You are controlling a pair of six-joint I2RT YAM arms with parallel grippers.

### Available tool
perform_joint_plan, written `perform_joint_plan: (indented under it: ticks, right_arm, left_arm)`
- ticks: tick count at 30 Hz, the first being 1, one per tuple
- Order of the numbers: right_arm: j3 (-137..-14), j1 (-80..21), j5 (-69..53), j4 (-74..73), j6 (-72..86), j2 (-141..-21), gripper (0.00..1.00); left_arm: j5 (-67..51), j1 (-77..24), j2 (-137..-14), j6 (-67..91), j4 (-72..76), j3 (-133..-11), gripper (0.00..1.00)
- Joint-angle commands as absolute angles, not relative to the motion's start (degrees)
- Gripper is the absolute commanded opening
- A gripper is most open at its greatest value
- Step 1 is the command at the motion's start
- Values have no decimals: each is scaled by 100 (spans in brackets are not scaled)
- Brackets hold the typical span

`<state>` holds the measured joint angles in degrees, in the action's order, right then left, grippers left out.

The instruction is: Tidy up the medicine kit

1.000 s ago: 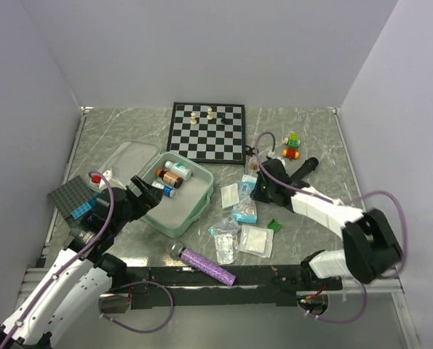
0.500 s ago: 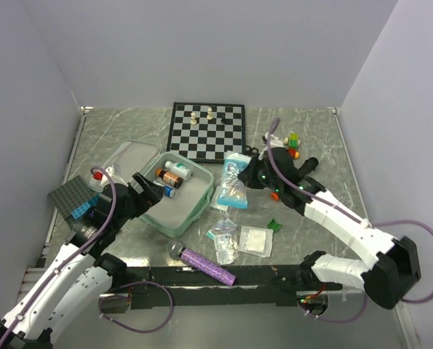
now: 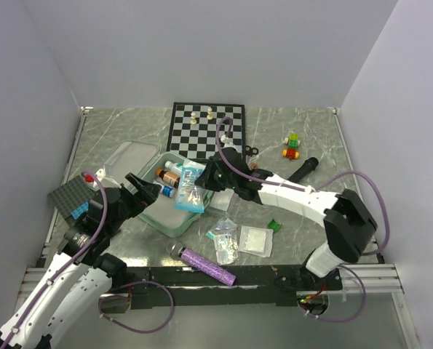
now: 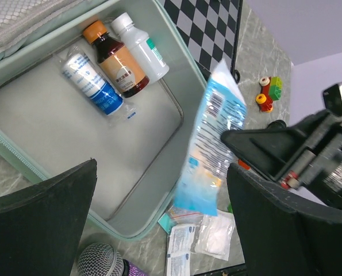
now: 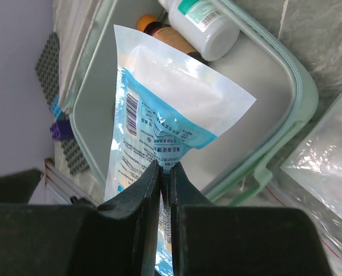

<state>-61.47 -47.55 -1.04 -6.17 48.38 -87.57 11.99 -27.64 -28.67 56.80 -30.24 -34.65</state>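
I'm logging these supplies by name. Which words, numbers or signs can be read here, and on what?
No text is legible enough to quote.
Barcode and printed lines on the blue-and-white pouch in the right gripper: blurred.
Orange label on the brown bottle in the medicine kit: print too small.
Green-marked label on the white bottle: too small.
Print on the blue-and-white tube: blurred.

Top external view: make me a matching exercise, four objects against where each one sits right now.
1 blue-and-white plastic pouch
2 orange-capped brown bottle
3 purple glittery microphone
4 white chess pieces

A inside the mint-green zip case
B pinched by the right gripper
C on the black-and-white chessboard
D on the grey marble table, near edge

Pairs: 1-B, 2-A, 3-D, 4-C
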Motion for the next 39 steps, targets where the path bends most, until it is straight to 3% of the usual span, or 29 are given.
perform_joint_plan:
  ticks: [1,12,18,22,27,39]
  right_arm:
    - [-6398,-4851,307,-114,5966,-9227,0]
    - [-6671,-4975,686,-589,6478,-9905,1]
    - [-6820,-5045,624,-975,6039,-9835,45]
    - [-6908,-5089,729,-1265,5836,-9686,63]
    - [-7127,-5194,940,-1529,5214,-9528,64]
    - [-9307,-5326,414,-2716,2814,-11116,38]
  left_arm:
    - [1371,-2777,-2830,5713,-3067,-3568,99]
    - [1468,-2769,-2856,5581,-3094,-3656,99]
    - [1450,-2769,-2874,5546,-3059,-3612,99]
    - [1441,-2769,-2839,5555,-3102,-3612,99]
    - [1415,-2777,-2751,5590,-3111,-3568,99]
    - [1310,-2777,-2830,5599,-3076,-3586,99]
